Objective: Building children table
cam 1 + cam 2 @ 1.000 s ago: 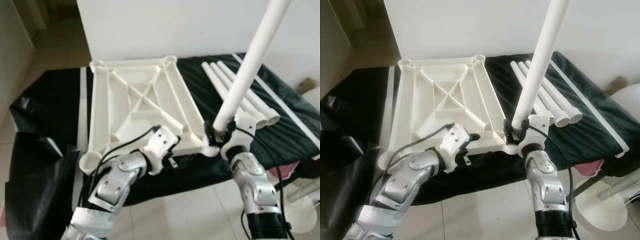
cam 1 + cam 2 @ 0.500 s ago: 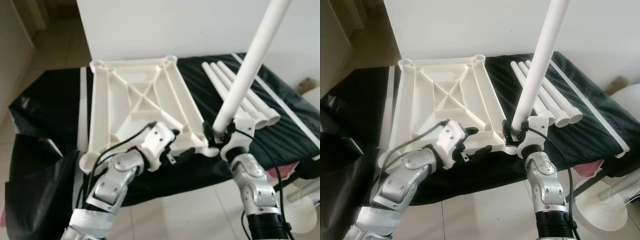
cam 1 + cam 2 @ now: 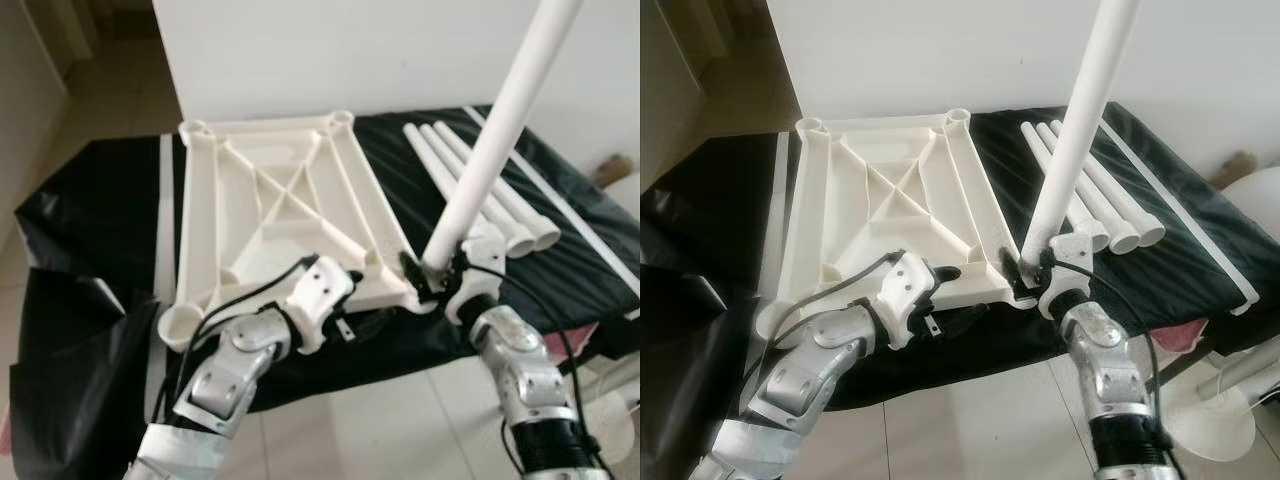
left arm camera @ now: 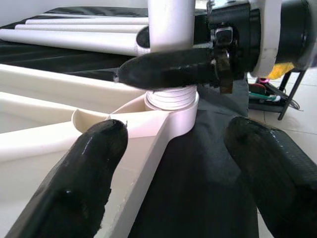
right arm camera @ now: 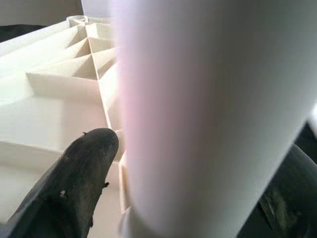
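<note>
**Leg stands in the corner socket of the upturned tabletop**

The white tabletop lies upside down, ribs upward, on a surface draped in black sheet. At its near right corner a socket takes the threaded end of a white leg, which rises steeply and leans a little to the right.

The right hand is open around this leg just above the socket, its black fingers spread on either side of the tube. In the left wrist view the leg's threads sit partly inside the socket ring.

The left hand hovers at the tabletop's near edge, just left of that corner, with its fingers spread apart and holding nothing; one fingertip lies close against the rim, the other over the black sheet.

Three more legs lie side by side on the sheet to the right of the tabletop. Pale floor tiles show below.
</note>
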